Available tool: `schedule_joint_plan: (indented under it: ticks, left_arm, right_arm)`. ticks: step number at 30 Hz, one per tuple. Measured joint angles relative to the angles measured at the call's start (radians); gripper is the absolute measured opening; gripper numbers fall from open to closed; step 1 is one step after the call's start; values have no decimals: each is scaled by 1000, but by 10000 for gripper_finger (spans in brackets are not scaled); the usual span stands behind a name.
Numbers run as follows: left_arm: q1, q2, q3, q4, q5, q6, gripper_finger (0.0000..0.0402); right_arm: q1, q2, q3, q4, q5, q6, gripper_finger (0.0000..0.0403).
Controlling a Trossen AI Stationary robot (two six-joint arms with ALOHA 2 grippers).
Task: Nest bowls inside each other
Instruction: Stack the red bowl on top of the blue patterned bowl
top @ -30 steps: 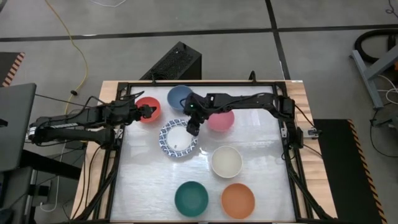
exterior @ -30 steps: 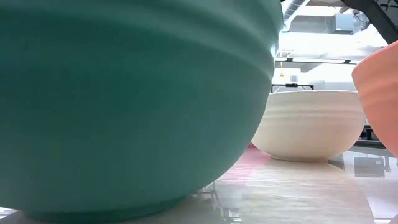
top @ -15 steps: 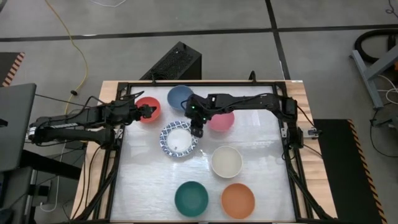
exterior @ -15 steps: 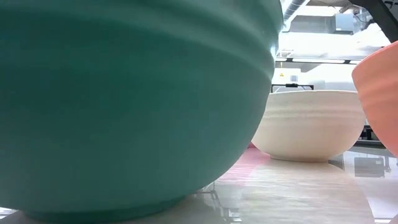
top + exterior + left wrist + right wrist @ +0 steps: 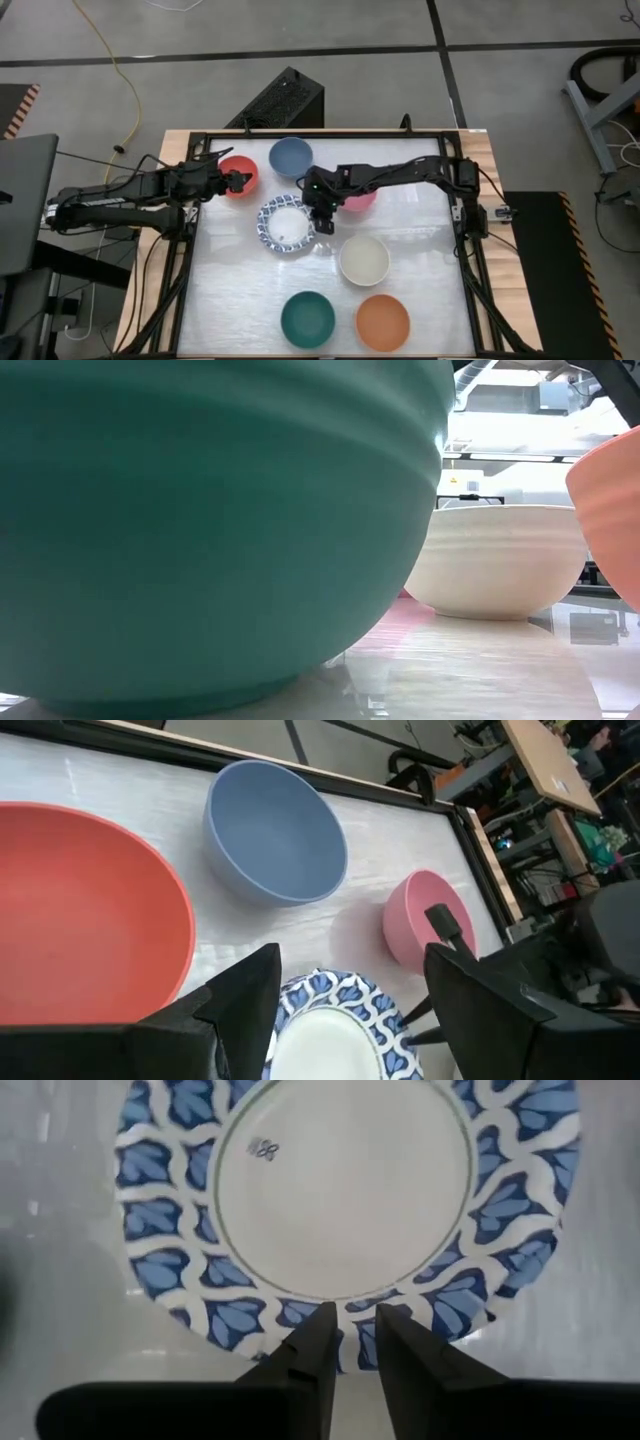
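Now your right gripper [image 5: 347, 1342] has narrowed over the blue-patterned bowl [image 5: 286, 224] rim but is not holding it; left gripper [image 5: 345, 1010] waits open.

Seven bowls sat upright on the table. A red bowl [image 5: 238, 176], a blue bowl [image 5: 290, 156] and a pink bowl [image 5: 358, 197] lay along the far side. The white bowl with a blue-patterned rim [image 5: 285, 224] sat mid-table, a cream bowl [image 5: 364, 259] beside it. The green bowl [image 5: 307, 318] and orange bowl [image 5: 382, 322] stood nearest.
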Motion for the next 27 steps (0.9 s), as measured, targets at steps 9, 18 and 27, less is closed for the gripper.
schedule_joint_plan:
  ticks: [9,18,27]
  left_arm:
    - [-2,58,0,-31,6,119,236]
    - [-3,228,0,-121,112,242,236]
    - [-36,260,35,-307,102,385,236]
  right_arm:
    - [-1,-31,-3,12,-15,10,91]
    - [-18,-190,15,7,0,2,91]
    - [-49,-265,15,-34,1,2,92]
